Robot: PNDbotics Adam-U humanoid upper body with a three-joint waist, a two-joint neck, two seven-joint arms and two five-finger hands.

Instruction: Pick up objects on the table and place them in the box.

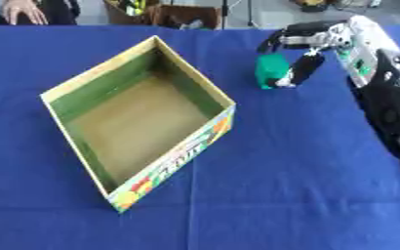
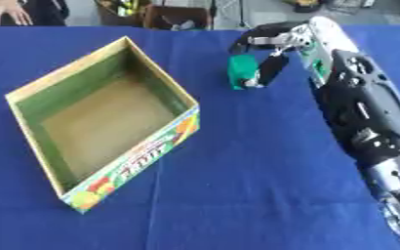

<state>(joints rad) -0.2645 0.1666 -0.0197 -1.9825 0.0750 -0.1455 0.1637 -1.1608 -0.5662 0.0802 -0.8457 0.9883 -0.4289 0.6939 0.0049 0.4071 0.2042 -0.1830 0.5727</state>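
Blue tablecloth [image 1: 280,195] across the whole table, open cardboard box [image 1: 110,78] with fruit print at left centre, inside bare, right hand [image 1: 310,46] reaching in from the right, fingers curled round a small green object [image 1: 270,71] near the box's far right corner.

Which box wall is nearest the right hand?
The plain far-right wall of the box, facing the green object that the right hand's fingers curl round; the printed wall faces the camera.
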